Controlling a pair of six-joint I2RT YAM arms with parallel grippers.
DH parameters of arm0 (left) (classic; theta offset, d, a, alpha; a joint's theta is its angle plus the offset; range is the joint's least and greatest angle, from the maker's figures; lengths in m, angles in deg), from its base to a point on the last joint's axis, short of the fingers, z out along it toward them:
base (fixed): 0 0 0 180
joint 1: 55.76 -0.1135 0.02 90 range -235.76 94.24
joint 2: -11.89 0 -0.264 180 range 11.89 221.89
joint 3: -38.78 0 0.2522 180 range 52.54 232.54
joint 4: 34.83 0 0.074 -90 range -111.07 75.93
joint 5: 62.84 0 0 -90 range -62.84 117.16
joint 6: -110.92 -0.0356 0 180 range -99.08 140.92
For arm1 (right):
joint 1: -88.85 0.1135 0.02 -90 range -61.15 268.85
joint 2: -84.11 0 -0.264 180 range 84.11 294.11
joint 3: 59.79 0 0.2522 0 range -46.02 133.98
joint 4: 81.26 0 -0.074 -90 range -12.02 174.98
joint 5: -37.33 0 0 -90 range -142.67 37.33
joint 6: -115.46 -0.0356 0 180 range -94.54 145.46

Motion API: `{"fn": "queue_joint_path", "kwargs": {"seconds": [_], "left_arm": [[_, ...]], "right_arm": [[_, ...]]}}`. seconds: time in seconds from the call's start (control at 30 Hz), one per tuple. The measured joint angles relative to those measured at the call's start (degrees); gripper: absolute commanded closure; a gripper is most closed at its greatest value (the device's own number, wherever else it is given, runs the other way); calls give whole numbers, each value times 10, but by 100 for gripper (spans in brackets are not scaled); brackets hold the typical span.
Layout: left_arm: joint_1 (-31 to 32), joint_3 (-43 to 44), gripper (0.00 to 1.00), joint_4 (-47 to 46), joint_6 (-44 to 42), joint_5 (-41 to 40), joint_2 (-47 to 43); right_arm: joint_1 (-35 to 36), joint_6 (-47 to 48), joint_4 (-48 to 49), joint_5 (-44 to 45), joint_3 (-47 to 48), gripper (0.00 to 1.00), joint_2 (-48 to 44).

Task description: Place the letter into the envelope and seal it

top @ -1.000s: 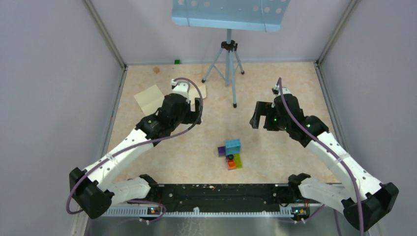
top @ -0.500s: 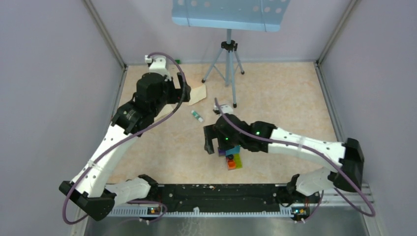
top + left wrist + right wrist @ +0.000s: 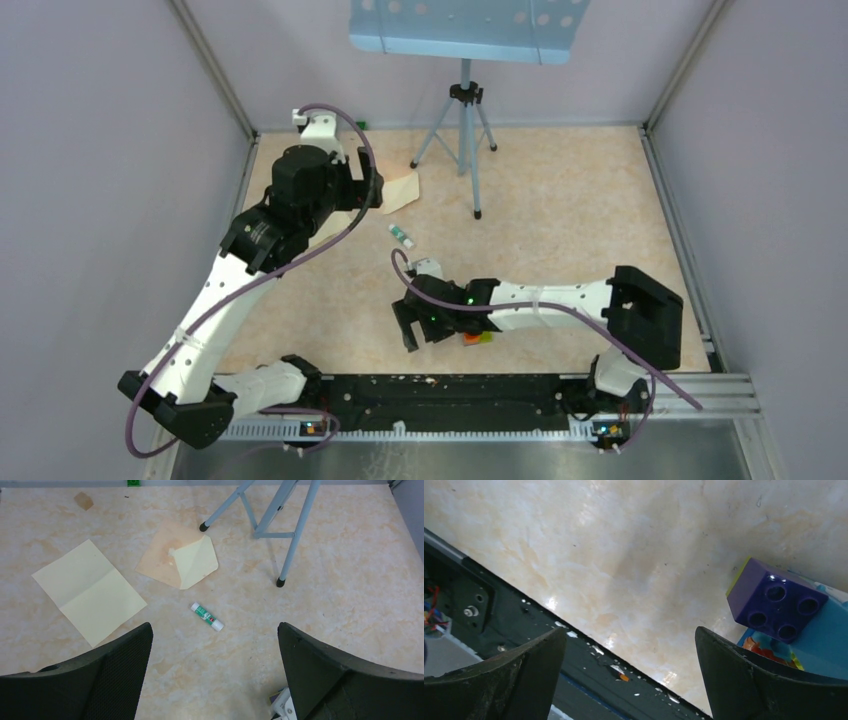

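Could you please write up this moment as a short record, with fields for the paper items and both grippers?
letter: flat on the table, unfolded, crease showing, outside the envelope
envelope: flat beside the letter, not touching it, flap looks open
glue stick: lying near the envelope
left gripper: open, empty, above the paper items
right gripper: open, empty, beside the purple block
task status: letter not yet inserted, envelope unsealed
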Motion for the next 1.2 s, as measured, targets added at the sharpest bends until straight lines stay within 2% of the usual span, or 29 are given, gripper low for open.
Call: {"fn": "queue_joint_path", "kwargs": {"seconds": [0.23, 0.53, 0.83, 1.2], "left_arm": [[-7, 0, 1, 5, -4, -2, 0], [-10, -2, 1, 3, -4, 2, 11], [-14, -8, 1, 3, -4, 14, 25], [-21, -16, 1, -1, -3, 38, 44]], "right_arm": [[0, -8, 32, 3, -55, 1, 25], [-13, -12, 66, 57, -82, 1, 21], [-111, -3, 80, 107, -159, 1, -42], [-273, 12, 50, 107, -228, 1, -125]]}}
